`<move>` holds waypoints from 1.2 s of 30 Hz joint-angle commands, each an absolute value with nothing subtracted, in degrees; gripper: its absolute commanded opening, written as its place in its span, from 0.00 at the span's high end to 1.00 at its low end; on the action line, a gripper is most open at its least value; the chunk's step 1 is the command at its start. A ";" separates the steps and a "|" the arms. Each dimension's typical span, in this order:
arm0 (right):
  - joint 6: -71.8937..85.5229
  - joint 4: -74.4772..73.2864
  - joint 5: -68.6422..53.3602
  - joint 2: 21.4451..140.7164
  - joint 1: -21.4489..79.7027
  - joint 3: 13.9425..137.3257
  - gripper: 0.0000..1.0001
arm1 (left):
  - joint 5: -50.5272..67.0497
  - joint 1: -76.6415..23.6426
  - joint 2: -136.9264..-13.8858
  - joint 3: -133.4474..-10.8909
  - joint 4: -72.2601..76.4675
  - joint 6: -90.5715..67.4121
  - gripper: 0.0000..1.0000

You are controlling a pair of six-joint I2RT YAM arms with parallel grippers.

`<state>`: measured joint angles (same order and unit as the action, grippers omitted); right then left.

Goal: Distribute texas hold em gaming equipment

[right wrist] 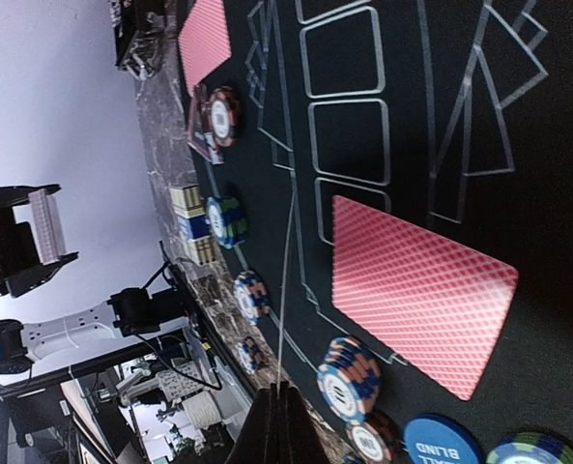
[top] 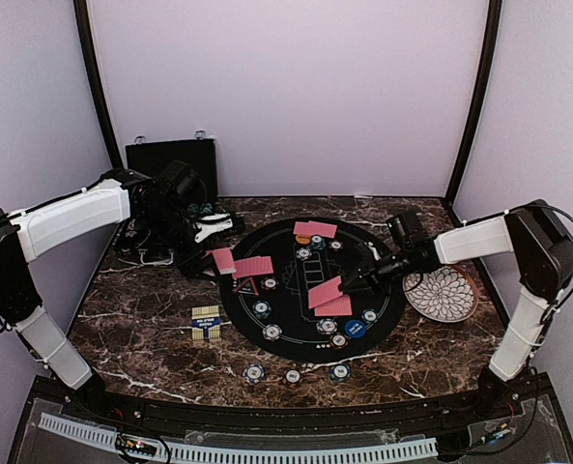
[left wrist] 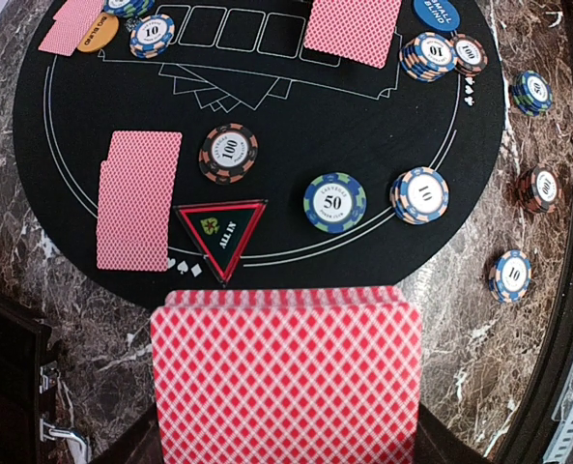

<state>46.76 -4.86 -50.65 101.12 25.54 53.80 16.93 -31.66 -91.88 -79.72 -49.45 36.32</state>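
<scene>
On the felt mat [left wrist: 363, 145], the 100 chip [left wrist: 229, 153], 50 chip [left wrist: 334, 202] and stack of 10 chips [left wrist: 419, 194] show their values; the triangle marker [left wrist: 220, 228] reads ALL IN, the blue disc [left wrist: 441, 12] SMALL BLIND. The left arm [top: 73, 215] bends down at the mat's left edge, left fingers [left wrist: 136, 443] gripping a deck of red-backed cards [left wrist: 286, 377]. The right arm [top: 470, 242] stretches low over the mat, right fingers [right wrist: 276, 430] pressed together near a face-down card [right wrist: 421, 290].

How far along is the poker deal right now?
Done: a far card pair and a left card pair lie on the mat, with chips around them. In hand: the left gripper holds the deck; the right gripper, jaws shut, seems to pinch one playing card by a flat card on the right. Left: set it down; the near edge shows no cards yet.
</scene>
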 commanded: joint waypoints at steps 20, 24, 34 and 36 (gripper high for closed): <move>26.52 -35.59 -25.38 96.52 24.19 65.01 0.61 | 18.34 -31.38 -89.66 -79.49 -51.03 36.89 1.00; 26.85 -33.43 -25.52 99.65 26.01 68.65 0.59 | 18.47 -31.35 -89.78 -79.84 -51.32 36.74 1.00; 26.69 -28.65 -24.41 113.85 32.63 79.60 0.66 | 18.14 -31.38 -89.77 -79.97 -51.51 36.58 1.00; 26.57 -28.42 -23.52 115.85 33.52 81.19 0.68 | 18.11 -31.38 -89.74 -80.10 -51.60 36.57 1.00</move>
